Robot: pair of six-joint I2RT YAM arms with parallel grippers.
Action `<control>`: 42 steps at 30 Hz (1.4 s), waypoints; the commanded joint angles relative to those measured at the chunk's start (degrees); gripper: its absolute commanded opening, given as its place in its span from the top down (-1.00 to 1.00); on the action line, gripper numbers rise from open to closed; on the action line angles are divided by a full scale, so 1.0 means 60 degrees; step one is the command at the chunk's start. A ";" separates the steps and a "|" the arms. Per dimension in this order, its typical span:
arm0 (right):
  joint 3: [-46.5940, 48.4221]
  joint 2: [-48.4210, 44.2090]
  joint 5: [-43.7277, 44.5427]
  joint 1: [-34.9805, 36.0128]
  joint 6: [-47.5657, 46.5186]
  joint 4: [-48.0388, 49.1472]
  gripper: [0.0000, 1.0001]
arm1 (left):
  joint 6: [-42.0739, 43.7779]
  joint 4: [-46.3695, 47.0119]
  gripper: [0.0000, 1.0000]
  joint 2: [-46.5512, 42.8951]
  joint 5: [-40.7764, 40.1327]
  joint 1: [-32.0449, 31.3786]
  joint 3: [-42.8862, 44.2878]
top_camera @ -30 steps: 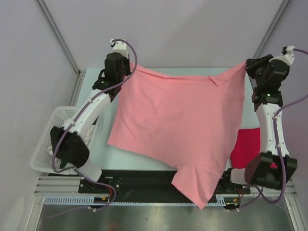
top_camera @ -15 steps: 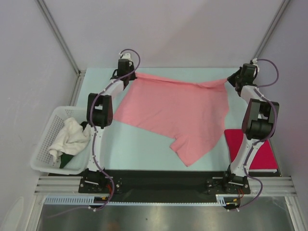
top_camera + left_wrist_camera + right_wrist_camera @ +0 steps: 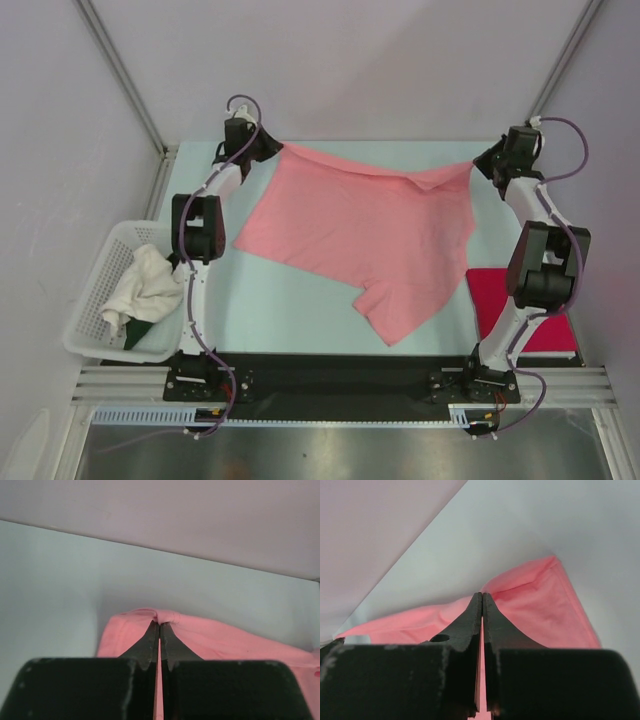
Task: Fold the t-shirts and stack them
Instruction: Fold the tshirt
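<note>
The salmon-pink t-shirt [image 3: 370, 230] lies spread on the pale table, its far edge held up between both grippers. My left gripper [image 3: 272, 150] is shut on its far left corner; the wrist view shows the pink cloth [image 3: 210, 637] pinched at the fingertips [image 3: 160, 625]. My right gripper [image 3: 482, 165] is shut on the far right corner, with pink cloth [image 3: 535, 605] round its tips [image 3: 482, 596]. A sleeve hangs toward the near edge [image 3: 385, 315]. The magenta-red t-shirt [image 3: 500, 300] lies folded at the right, partly behind the right arm.
A white lattice basket [image 3: 90, 300] at the left edge holds a white cloth [image 3: 140, 285] and something dark green. Back and side walls enclose the table. The black rail of the arm bases [image 3: 330, 375] runs along the near edge.
Both arms have lowered and reached to the far edge, laying most of the pink shirt down from hanging in the air onto the table, its far edge still held up. The grip on both corners is unchanged.
</note>
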 commanded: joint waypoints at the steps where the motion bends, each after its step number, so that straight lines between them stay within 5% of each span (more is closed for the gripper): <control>1: -0.0151 -0.0906 0.0058 -0.0577 0.0157 -0.0499 1.00 | -0.0874 0.0499 0.99 -0.0218 0.1515 0.0019 0.0258; 25: -0.1996 -0.2664 -0.1480 -0.0798 0.0611 -0.1950 1.00 | -0.0026 -0.1419 0.99 -0.2679 0.1474 0.0532 -0.1748; 42: -0.3066 -0.3381 -0.1730 -0.1003 0.0611 -0.2565 1.00 | 0.0223 -0.2372 0.99 -0.2562 0.2441 0.0605 -0.2348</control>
